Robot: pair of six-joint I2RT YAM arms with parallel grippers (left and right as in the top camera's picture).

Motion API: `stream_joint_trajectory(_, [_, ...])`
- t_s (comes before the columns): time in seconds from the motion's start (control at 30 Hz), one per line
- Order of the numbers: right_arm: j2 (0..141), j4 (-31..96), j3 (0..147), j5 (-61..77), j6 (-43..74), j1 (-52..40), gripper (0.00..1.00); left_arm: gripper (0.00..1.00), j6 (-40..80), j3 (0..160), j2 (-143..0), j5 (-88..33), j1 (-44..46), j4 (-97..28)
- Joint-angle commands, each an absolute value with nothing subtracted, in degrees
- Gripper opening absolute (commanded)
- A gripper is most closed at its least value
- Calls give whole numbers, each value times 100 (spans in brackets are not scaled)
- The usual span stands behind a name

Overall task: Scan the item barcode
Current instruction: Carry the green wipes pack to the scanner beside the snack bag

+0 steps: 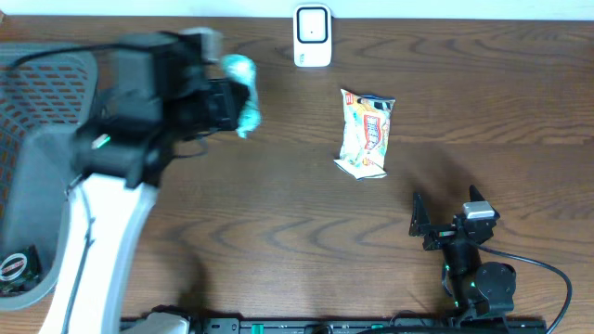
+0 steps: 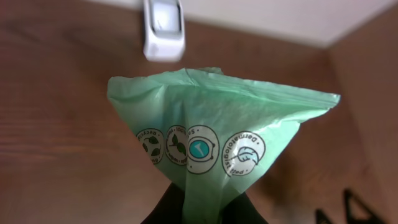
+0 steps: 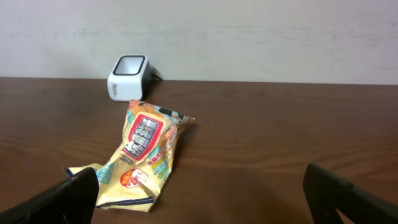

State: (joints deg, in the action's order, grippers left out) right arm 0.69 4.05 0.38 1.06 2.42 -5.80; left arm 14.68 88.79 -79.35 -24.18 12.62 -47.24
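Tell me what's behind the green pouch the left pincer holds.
Past the green pouch, gripped in the left pincer, the white scanner stands on the brown table. The pouch covers the tabletop straight behind it.

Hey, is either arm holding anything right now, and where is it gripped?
The left jaws are shut on the green packet, pinching its gathered narrow end. The right jaws stand open, holding nothing.

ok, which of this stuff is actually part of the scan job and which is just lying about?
In the job:
- green pouch, pinched in the left gripper
- white scanner at the far edge of the table

Lying about:
- yellow snack bag, flat on the table, untouched
- grey basket at the left
- right gripper, open, holding nothing
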Motion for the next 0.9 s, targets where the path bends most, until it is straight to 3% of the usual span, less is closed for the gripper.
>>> stream_joint_trajectory(0.0, [34, 432, 32, 102, 316, -622, 99, 8, 1203, 8899, -8661, -1905, 1730, -4652])
stream_joint_trajectory(0.43, [34, 432, 32, 99, 316, -622, 99, 8, 1708, 8899, -11183, -1726, 2600, -3260])
stream_joint_trajectory(0.53, [34, 432, 32, 99, 316, -622, 99, 30, 2158, 8899, -11528, -1728, 2679, -2936])
stream_joint_trajectory(0.57, [34, 432, 32, 99, 316, -622, 99, 42, 2294, 8899, -11603, -1728, 2700, -2877])
stream_joint_trajectory(0.6, [34, 432, 32, 99, 316, -622, 99, 46, 2392, 8899, -11675, -1730, 2727, -2825])
stream_joint_trajectory(0.77, [34, 432, 32, 99, 316, -622, 99, 58, 2412, 8901, -11668, -1732, 2794, -2792])
stream_joint_trajectory(0.87, [34, 432, 32, 99, 316, -622, 99, 58, 2412, 8901, -11511, -1750, 2794, -2797])
